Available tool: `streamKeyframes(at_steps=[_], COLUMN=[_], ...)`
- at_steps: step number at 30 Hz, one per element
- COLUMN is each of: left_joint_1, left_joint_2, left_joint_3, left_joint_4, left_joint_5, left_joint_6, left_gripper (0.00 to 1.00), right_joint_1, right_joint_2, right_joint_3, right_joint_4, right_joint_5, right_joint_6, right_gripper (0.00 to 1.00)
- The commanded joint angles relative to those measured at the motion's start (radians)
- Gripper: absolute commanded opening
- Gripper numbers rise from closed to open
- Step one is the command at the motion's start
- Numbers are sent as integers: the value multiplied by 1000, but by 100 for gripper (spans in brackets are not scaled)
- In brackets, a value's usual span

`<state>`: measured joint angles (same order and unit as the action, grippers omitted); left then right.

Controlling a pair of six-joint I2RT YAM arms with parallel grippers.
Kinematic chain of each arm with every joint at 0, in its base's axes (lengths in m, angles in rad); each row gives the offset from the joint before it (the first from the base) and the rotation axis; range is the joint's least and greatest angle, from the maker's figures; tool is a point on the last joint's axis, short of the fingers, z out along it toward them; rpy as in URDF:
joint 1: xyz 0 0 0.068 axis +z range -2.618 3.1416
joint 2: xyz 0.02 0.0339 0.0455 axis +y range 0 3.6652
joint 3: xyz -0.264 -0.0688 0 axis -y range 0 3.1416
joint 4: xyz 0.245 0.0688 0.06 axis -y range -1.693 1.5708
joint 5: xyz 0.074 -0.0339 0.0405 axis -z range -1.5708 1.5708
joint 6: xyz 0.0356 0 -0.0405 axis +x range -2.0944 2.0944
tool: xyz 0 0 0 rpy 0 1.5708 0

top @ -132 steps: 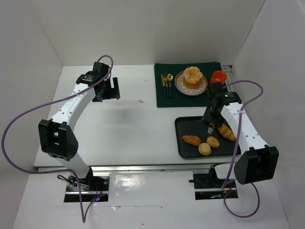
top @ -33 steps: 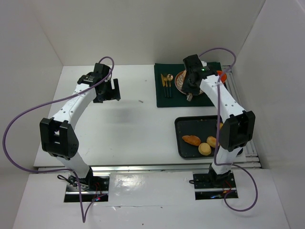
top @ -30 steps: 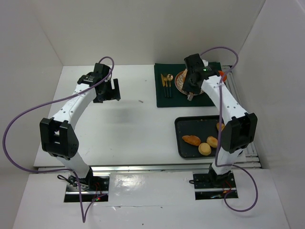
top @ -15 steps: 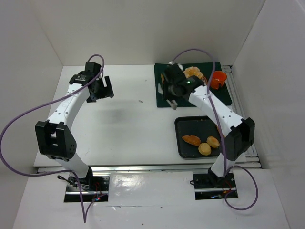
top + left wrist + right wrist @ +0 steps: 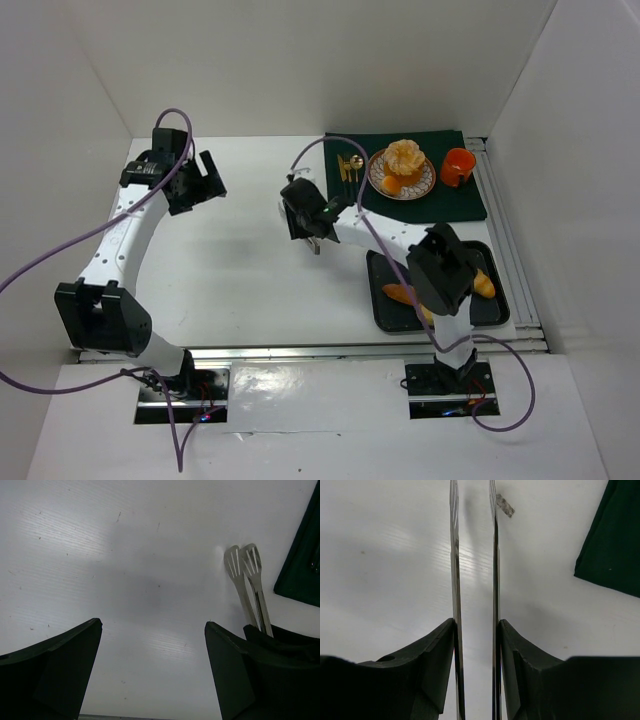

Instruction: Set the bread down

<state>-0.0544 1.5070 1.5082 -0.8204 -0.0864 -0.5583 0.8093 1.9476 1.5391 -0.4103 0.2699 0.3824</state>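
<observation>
The bread, a lumpy orange-golden bun, sits on the patterned plate on the green mat at the back right. My right gripper is over the white table left of the mat, shut on metal tongs. In the right wrist view the gripper pinches the two thin tong arms, which stay slightly apart with nothing between them. My left gripper is open and empty at the back left; its wrist view shows the tong tips on the table.
An orange cup and gold cutlery lie on the mat. A black tray at the front right holds a flat brown roll and a croissant-like pastry, partly hidden by the right arm.
My right gripper has swung with the tongs from over the plate leftward to the white table, uncovering the bread on the plate. My left arm has moved a little left and up.
</observation>
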Motion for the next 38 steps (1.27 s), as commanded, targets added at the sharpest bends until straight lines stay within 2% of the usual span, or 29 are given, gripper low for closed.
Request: streamKeyframes(at_steps=[1,4,5,7,8,11,18,28,33,38], left_joint_1=[16,16,16,16,25,34,34,34,34,34], left_joint_2=[-27,-27,-27,-18,-18,-8,1,12,12,12], left_joint_3=[-19,-9,1,1,10,10,29,29,29,29], left_joint_4=[9,9,9,9,9,9,9,9,9,9], left_joint_5=[46,47,47,47,57,82,111,111,102,111], left_joint_6=[-25,-6,-6,-6,-6,-6,18,38,29,29], left_gripper=[97,97,97,97,97,97,97,97,97,97], right_joint_1=[27,27,27,27,27,16,-96,-307,-358,-409], right_joint_2=[34,57,66,66,66,48,-128,-407,-516,-535], right_joint_3=[-30,-57,-57,-36,-25,24,47,-293,-457,-499], right_joint_4=[156,174,163,142,104,36,-151,-260,-269,-255], right_joint_5=[100,135,147,147,147,147,210,259,246,204], right_joint_6=[36,81,96,105,105,115,150,259,319,331], right_gripper=[47,48,63,85,92,100,100,100,100,100])
